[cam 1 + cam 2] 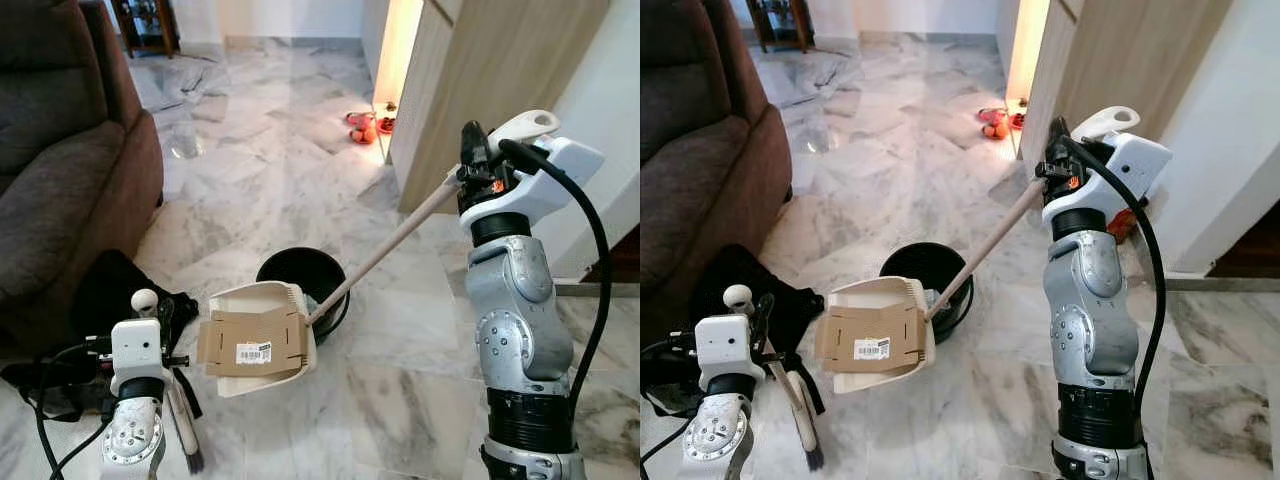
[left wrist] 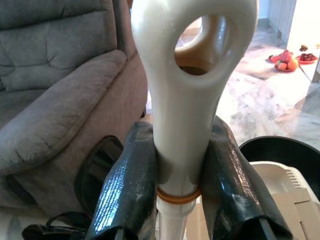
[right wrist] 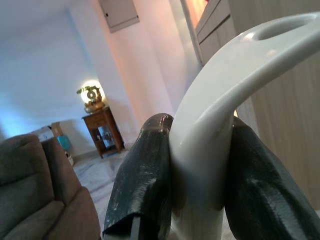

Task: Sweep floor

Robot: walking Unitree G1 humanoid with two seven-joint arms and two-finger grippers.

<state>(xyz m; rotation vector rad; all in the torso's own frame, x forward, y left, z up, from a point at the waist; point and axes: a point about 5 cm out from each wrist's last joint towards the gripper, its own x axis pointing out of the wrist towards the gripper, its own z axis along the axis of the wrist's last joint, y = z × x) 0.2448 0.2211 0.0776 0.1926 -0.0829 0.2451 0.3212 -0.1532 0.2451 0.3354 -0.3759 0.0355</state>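
My right pincer (image 1: pixel 478 150) is clamped on the dustpan (image 1: pixel 262 338) handle at 2 o'clock, keeping the pan raised beside the black bin (image 1: pixel 303 277) so its cardboard (image 1: pixel 252 342) can tip in; my left pincer (image 2: pixel 175 175) grips the broom (image 1: pixel 182 420) at 7 o'clock

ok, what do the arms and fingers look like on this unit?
Both arms are silver with black bands at the joints and white wrist housings. A thick black cable loops along the right arm; thinner black cables trail off the left arm. The fingers are glossy black, broad and rounded.
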